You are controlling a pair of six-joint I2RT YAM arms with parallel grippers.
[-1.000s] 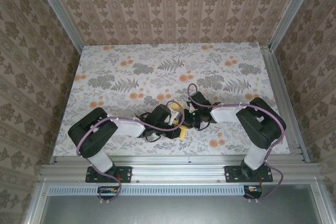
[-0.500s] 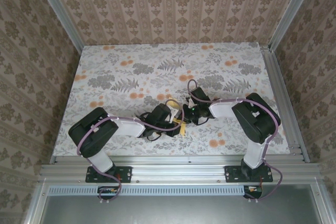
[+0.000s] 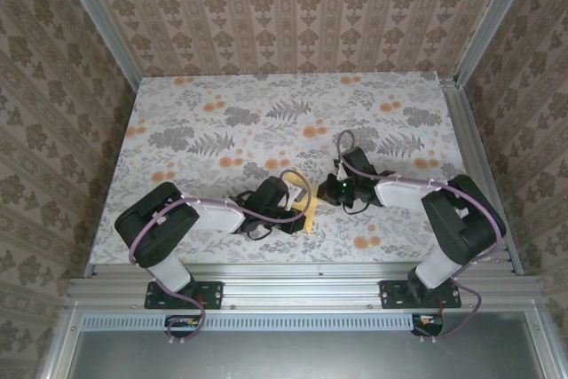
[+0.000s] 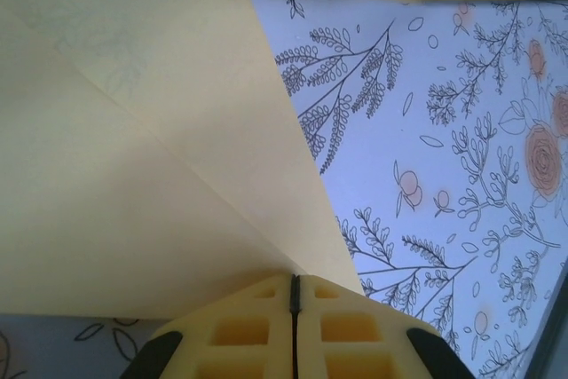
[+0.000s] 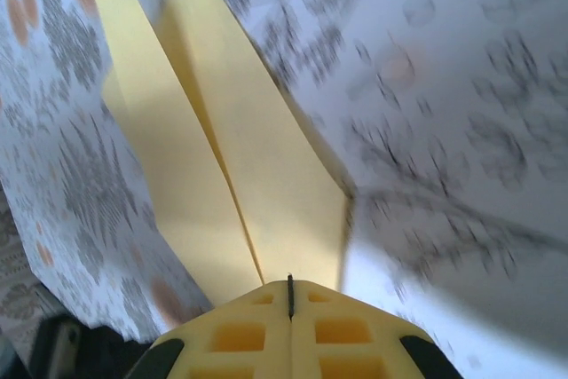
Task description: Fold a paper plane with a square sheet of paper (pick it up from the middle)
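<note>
Flower-printed cloth (image 3: 222, 122) lies beneath, and at its near middle the slim, pale-yellow folded paper plane (image 5: 222, 157) is pinched by left gripper (image 4: 295, 281) — right gripper (image 5: 289, 285) shut but clear of it — mid-fold, I judge; next, pressing a wing crease flat.

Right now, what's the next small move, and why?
Probably lower the paper flat onto the cloth. The left gripper looks shut on it, it carries a lengthwise crease, and one edge seems raised off the cloth.
</note>
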